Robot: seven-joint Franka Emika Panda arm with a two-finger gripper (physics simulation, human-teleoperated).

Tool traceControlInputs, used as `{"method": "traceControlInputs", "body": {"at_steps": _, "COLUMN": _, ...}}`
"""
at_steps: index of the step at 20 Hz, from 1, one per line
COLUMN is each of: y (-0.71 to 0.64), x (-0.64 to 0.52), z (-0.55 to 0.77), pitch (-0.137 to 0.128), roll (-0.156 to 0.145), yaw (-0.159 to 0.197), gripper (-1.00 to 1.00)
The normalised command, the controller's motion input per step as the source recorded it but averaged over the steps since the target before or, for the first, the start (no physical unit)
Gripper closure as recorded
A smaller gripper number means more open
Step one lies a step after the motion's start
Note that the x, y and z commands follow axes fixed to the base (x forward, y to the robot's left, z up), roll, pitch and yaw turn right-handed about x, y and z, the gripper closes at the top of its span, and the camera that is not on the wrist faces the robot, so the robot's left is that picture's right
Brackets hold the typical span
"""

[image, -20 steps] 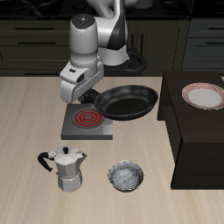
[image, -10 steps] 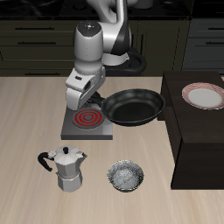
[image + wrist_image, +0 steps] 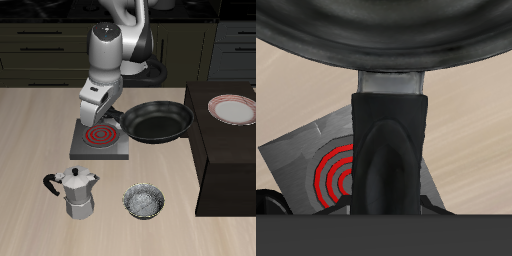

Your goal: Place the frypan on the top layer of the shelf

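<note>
The frypan (image 3: 156, 122) hung above the bench (image 3: 40, 140), between the burner plate (image 3: 100, 141) and the shelf (image 3: 226, 150); a moka pot (image 3: 76, 193) and bowl (image 3: 143, 201) sat nearer the front edge.

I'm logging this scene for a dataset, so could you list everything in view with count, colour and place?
frypan: one, black, held off the table between the burner plate and the shelf.
shelf: one, dark brown, at the table's side.
plate: one, white with a red rim, on the shelf's top.
burner plate: one, grey with red rings, mid-table.
moka pot: one, silver, near the front edge.
bowl: one, silver, beside the moka pot.
gripper: one, grey, shut on the frypan's handle.
</note>
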Motion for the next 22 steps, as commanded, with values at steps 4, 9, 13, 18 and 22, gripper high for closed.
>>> {"method": "traceControlInputs", "body": {"at_steps": 4, "y": 0.04, "x": 0.01, "z": 0.04, "pitch": -0.009, "roll": -0.004, "yaw": -0.003, "gripper": 1.00}}
{"method": "traceControlInputs", "body": {"at_steps": 9, "y": 0.08, "x": 0.01, "z": -0.02, "pitch": 0.000, "roll": 0.006, "yaw": 0.007, "gripper": 1.00}}
{"method": "traceControlInputs", "body": {"at_steps": 13, "y": 0.05, "x": 0.09, "z": -0.05, "pitch": 0.063, "roll": 0.017, "yaw": -0.110, "gripper": 1.00}}
{"method": "traceControlInputs", "body": {"at_steps": 18, "y": 0.10, "x": 0.15, "z": -0.04, "pitch": -0.029, "roll": -0.011, "yaw": 0.079, "gripper": 1.00}}
{"method": "traceControlInputs", "body": {"at_steps": 22, "y": 0.24, "x": 0.11, "z": 0.01, "pitch": 0.005, "roll": 0.019, "yaw": 0.022, "gripper": 1.00}}
